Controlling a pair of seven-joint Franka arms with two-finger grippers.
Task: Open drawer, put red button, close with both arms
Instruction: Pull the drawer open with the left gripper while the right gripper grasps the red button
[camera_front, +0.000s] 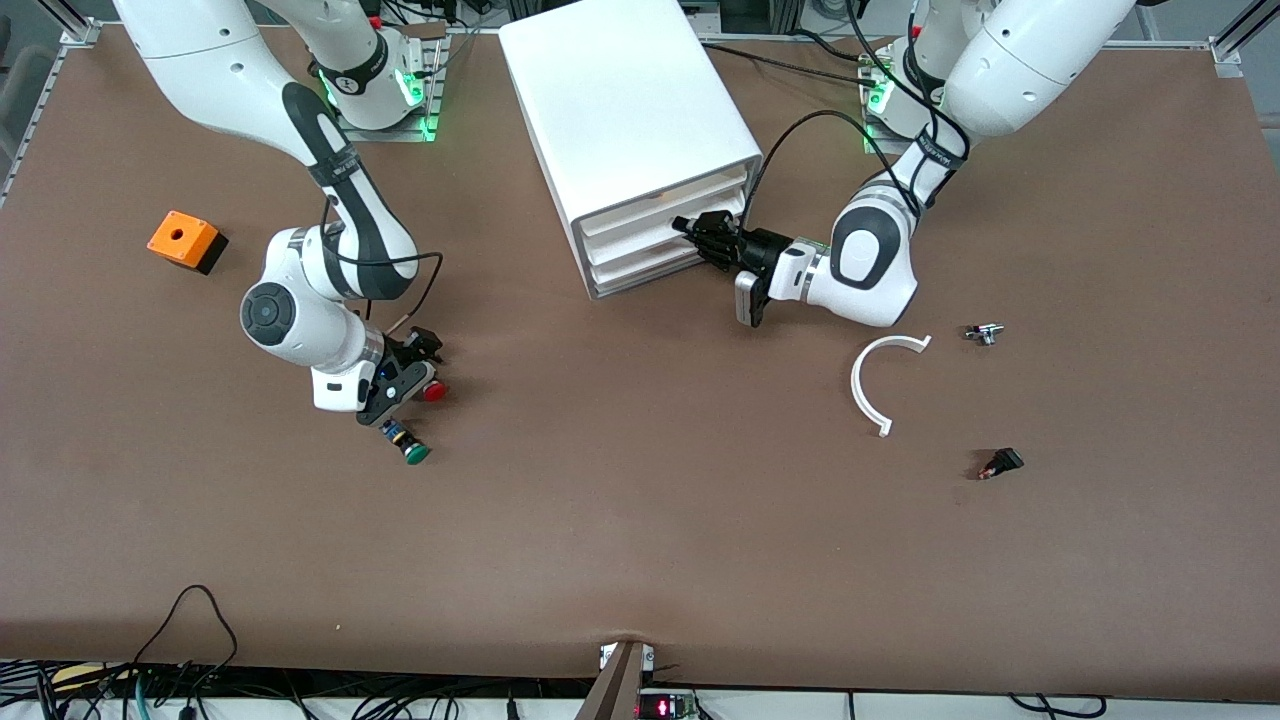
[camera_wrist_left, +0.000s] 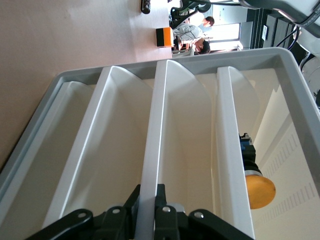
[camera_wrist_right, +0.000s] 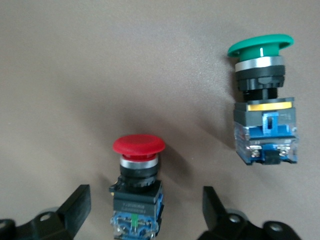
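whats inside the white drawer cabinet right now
In the left wrist view, a push button with an orange-yellow cap sits in one drawer of the white plastic cabinet. The other drawers' contents are hidden by their fronts.

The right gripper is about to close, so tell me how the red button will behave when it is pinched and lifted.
The red button lies on its side between the open right gripper fingers. Its round cap is wider than its body, so a nudge would probably roll it in an arc. The squarish rear block looks flat-sided, likely a firmer hold than the cap. It seems rigid and small, probably light.
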